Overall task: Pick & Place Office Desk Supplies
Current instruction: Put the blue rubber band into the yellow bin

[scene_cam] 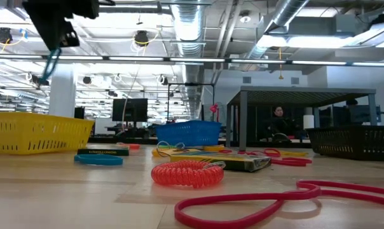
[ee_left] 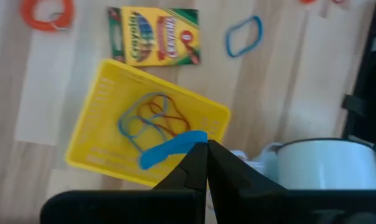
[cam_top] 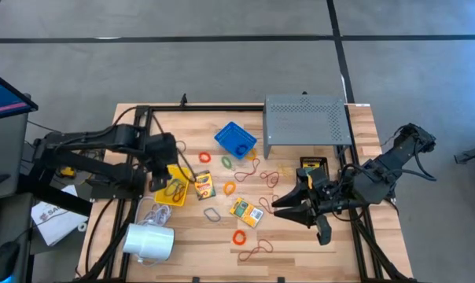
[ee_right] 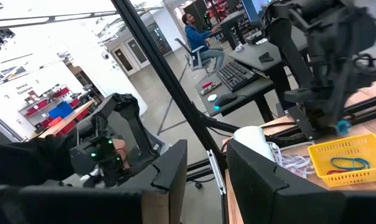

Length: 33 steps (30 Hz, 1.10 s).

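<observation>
Left gripper (ee_left: 200, 163) hangs above the yellow basket (ee_left: 101, 102), fingers pinched on a blue rubber band (ee_left: 169, 149) whose long axis droops toward the basket floor. Right gripper (ee_right: 206, 165) hovers half-open, empty, over the table's right side.

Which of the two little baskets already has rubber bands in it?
The yellow basket, under the left arm, holds several bands; the blue basket further back has a coil wrist ring.
</observation>
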{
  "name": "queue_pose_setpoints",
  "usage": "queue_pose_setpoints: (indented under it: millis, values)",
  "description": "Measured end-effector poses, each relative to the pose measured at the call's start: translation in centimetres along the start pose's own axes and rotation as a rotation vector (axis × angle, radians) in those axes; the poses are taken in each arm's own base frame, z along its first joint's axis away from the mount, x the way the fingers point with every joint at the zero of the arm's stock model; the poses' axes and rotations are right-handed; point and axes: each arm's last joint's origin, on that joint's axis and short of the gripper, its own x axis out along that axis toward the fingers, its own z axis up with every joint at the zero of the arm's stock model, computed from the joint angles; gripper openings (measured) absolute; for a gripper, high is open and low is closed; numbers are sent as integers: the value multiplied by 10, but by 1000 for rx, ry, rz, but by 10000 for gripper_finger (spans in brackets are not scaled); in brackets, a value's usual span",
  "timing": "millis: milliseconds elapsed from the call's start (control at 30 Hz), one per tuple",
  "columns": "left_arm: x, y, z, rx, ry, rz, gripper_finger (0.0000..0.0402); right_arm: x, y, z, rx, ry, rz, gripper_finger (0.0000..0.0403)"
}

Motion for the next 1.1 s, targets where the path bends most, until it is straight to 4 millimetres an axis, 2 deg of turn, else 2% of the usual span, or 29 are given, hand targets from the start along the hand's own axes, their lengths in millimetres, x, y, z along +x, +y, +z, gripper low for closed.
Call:
queue_pose_setpoints:
  millis: [133, 267, 433, 767, 933, 1100]
  values:
    - [4, -13, -4, 18, 22, -16, 0, 0, 0, 0, 0, 1, -1, 111]
    - [20, -20, -7, 46, 75, -1, 0, 0, 0, 0, -1, 2, -1, 111]
    - [42, -21, -9, 62, 154, 25, 0, 0, 0, 0, 2, 3, -1, 111]
    - [84, -17, -4, 116, 191, 58, 0, 0, 0, -1, 8, 6, -3, 111]
    - [95, -14, -5, 143, 245, 82, 0, 0, -1, -1, 6, 10, -6, 111]
    - [95, -13, -4, 163, 224, 142, 13, 0, -1, -1, 5, 11, -7, 111]
